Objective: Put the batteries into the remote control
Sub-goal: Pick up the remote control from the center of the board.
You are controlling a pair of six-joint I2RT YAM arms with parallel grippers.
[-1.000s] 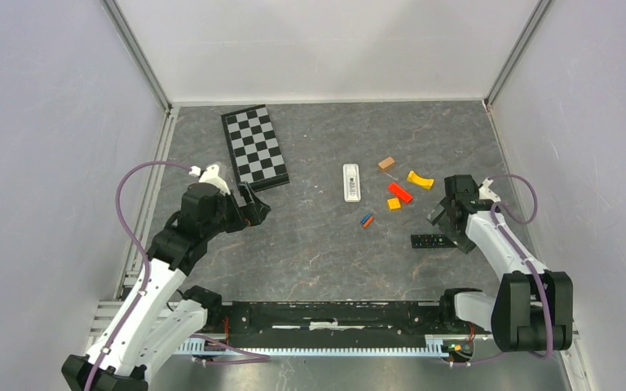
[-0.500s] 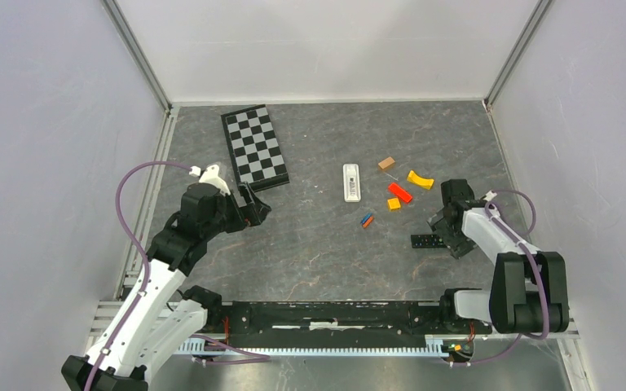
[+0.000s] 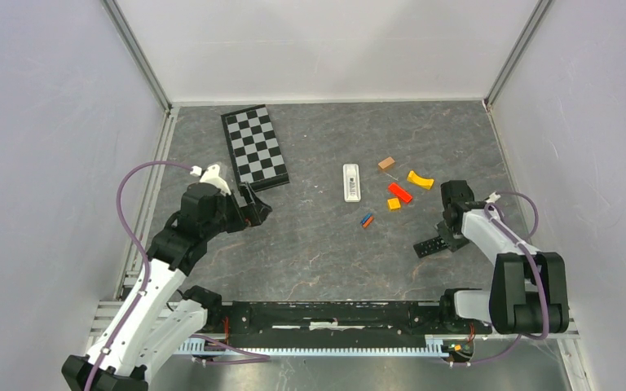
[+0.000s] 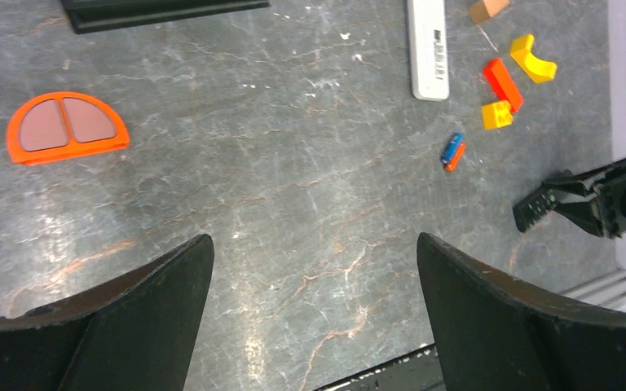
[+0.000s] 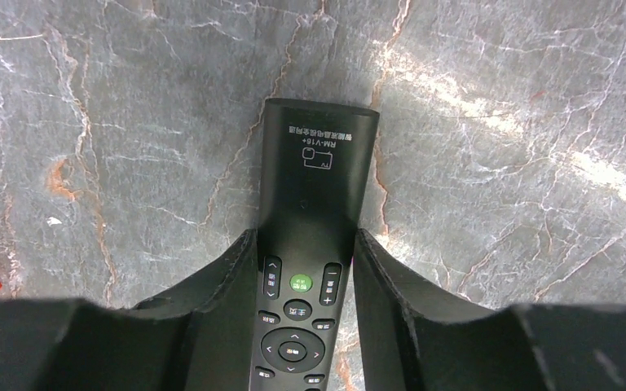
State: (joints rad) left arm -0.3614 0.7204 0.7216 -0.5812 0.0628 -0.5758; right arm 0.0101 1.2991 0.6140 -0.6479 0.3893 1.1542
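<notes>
Seen from above, the right gripper (image 3: pixel 450 238) had just closed on the slim black plastic remote control (image 3: pixel 426 248) and swung it askew from where it lay a moment earlier, so the pickup seemed begun. The small blue and orange cylindrical batteries (image 3: pixel 366 220) lay beyond and left of that remote, untouched. The left wrist view showed the left gripper (image 3: pixel 257 205) spread wide, holding nothing. The right wrist view showed fingers pressing the remote's sides, buttons up, with any battery compartment hidden underneath.

On the surface (image 3: pixel 310 244), a bar (image 3: pixel 350 182) lies just behind the batteries (image 3: pixel 366 220). The blocks (image 3: pixel 399 192) sit behind-right of them, the remote (image 3: pixel 430 245) right and nearer, and the chessboard (image 3: pixel 254 148) far behind-left.
</notes>
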